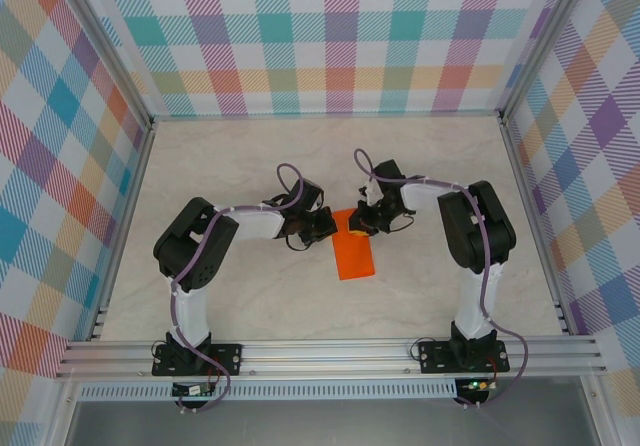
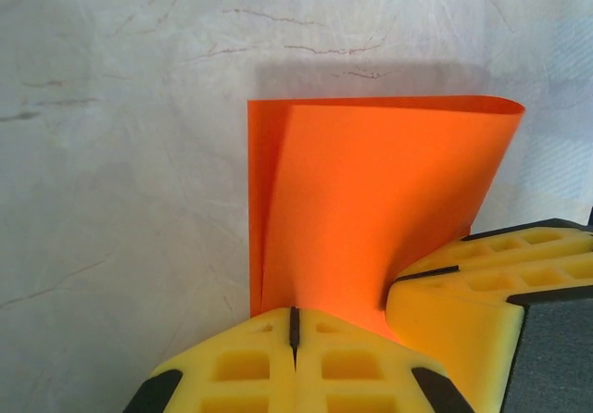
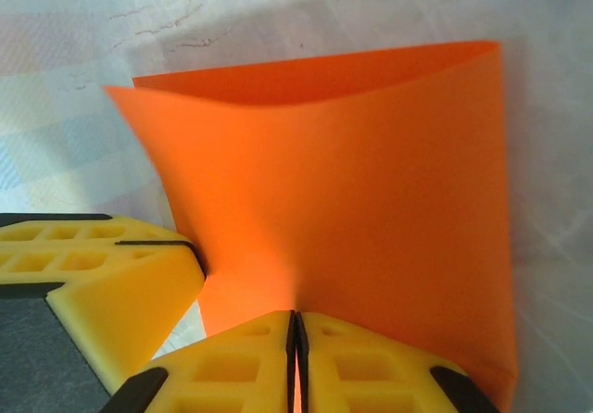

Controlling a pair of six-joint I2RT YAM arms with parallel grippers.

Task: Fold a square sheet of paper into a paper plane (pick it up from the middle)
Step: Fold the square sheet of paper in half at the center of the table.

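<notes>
Marbled table (image 1: pixel 250 296), orange paper (image 1: pixel 355 256) (bulging, wrist views)

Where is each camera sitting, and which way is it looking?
Top camera: above and behind the arms, looking down at the table; both whole arms show, the left gripper and right gripper both at the orange paper.
Left wrist camera: on the left wrist, looking past its own fingers, shut on the paper.
Right wrist camera: on the right wrist, facing the paper from the other side, past its own slightly open fingers.
Shared: every view has the paper; each wrist view catches the other gripper's finger.
</notes>
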